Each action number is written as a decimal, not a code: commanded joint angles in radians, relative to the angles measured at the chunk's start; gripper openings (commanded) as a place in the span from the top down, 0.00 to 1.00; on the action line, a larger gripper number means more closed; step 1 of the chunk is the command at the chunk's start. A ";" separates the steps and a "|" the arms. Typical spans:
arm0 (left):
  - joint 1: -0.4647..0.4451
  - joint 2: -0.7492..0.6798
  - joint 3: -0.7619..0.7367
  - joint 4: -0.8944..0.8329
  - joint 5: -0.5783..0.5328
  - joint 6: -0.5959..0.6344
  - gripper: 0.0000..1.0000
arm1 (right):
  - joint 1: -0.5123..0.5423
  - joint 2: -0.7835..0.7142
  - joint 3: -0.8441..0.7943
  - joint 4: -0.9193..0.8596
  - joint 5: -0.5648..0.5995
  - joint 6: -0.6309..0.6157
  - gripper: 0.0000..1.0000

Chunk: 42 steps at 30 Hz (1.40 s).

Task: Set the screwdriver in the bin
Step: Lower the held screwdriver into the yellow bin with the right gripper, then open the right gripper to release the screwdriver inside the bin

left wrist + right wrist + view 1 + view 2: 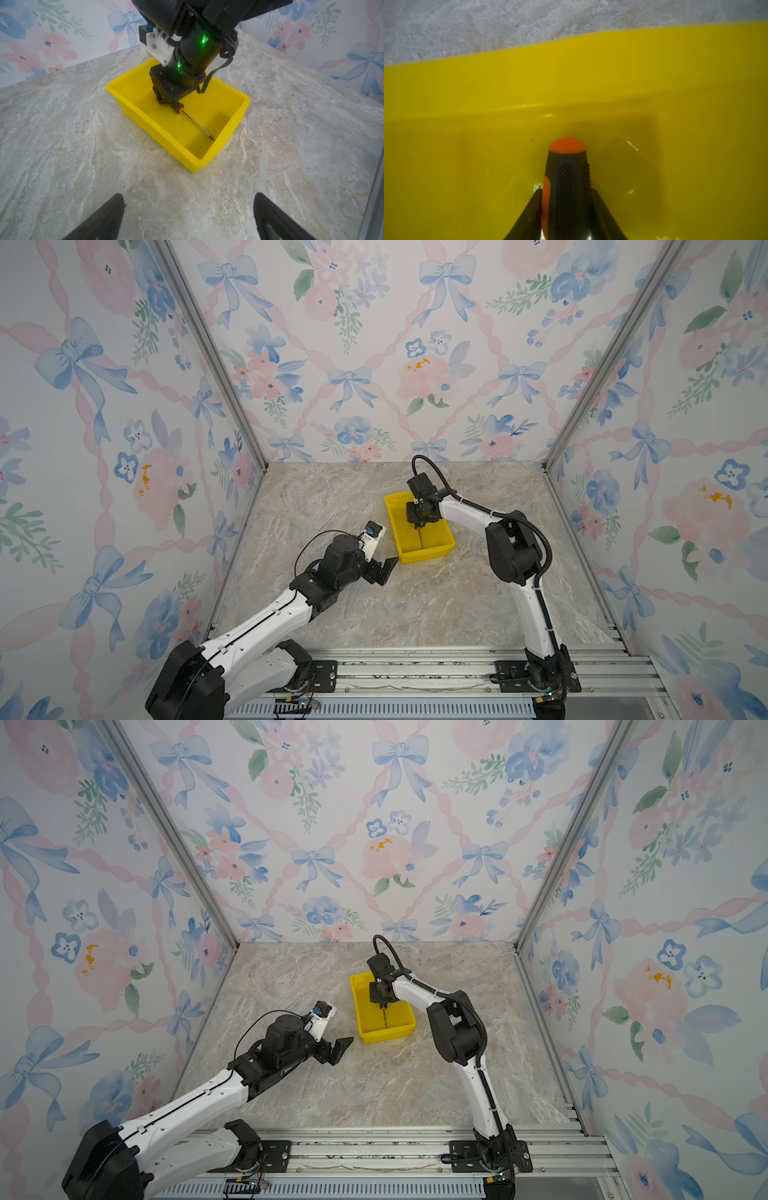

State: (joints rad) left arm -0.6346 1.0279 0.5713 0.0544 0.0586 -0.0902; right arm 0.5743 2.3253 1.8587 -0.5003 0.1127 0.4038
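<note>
Left wrist view: the yellow bin has the screwdriver inside it, shaft slanting down to its floor. The bin sits on a marble-look tabletop between floral, bow-print walls. The right claw flanks the handle, jaws barely parted; whether it grips, I cannot tell. The left claw gapes wide, empty, near the bin.

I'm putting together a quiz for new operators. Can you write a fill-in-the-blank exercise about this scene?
1. The screwdriver has its tip down inside the ____ bin.
2. The right end effector grips the screwdriver by its ____.
3. The left end effector is ____ and holds nothing.

Missing words: yellow; handle; open.
</note>
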 commanded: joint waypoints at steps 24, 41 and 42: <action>0.004 -0.083 -0.050 -0.041 -0.148 -0.045 0.02 | 0.057 -0.255 -0.205 0.088 0.081 -0.071 0.21; 0.006 -0.102 -0.044 -0.046 -0.272 -0.049 0.02 | 0.089 -0.527 -0.426 0.111 0.093 -0.107 0.11; 0.006 -0.107 -0.041 -0.054 -0.290 -0.058 0.02 | 0.087 -0.546 -0.431 0.103 0.094 -0.111 0.10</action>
State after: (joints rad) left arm -0.6346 0.9436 0.5346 0.0200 -0.1707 -0.1318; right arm 0.6575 1.8370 1.4460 -0.3927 0.2092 0.3161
